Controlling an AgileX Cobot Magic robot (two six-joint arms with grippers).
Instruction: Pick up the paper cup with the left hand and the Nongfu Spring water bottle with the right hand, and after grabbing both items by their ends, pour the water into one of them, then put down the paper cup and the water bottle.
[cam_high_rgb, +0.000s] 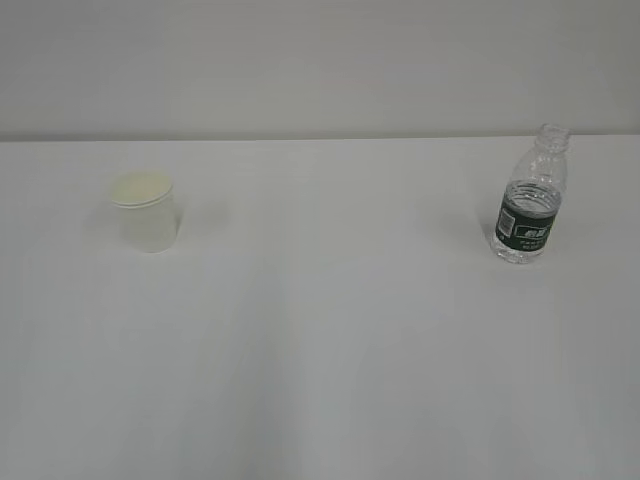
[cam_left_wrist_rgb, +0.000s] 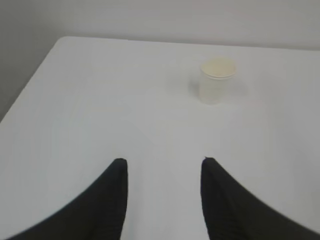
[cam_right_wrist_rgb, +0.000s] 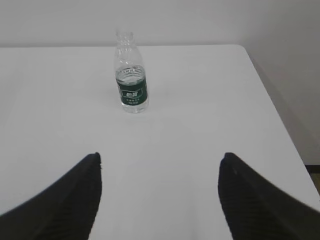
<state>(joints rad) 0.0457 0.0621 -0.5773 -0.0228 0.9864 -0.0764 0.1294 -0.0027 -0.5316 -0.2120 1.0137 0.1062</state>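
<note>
While both arms hang back from their targets, the paper cup (cam_high_rgb: 146, 211) and the Nongfu Spring water bottle (cam_high_rgb: 531, 198) stand upright and well apart on a white table (cam_high_rgb: 330, 360), cup toward nine o'clock and bottle toward three o'clock in the exterior view, where neither arm shows.

Seen from the left wrist, the left hand (cam_left_wrist_rgb: 162, 172) holds nothing; its two dark fingers (cam_left_wrist_rgb: 114, 195) are parted with bare table between them, a gap that looks still too narrow for the cup. The cup sits ahead at roughly one o'clock from that gap, clear of both fingers, its long axis vertical and its mouth open to the ceiling.

Seen from the right wrist, the right hand (cam_right_wrist_rgb: 160, 165) is spread wider and is likewise empty. The bottle stands ahead at about eleven o'clock, uncapped, its long axis vertical, with water (cam_right_wrist_rgb: 133, 80) reaching up near the top of its green label (cam_right_wrist_rgb: 133, 93).

Each arm appears nearer its own object, so the coming reach likely turns on small corrections: the left hand drifting right toward the cup, the right hand drifting left toward the bottle, each then advancing to bring the upright body between its fingers. Nothing has yet been lifted.
</note>
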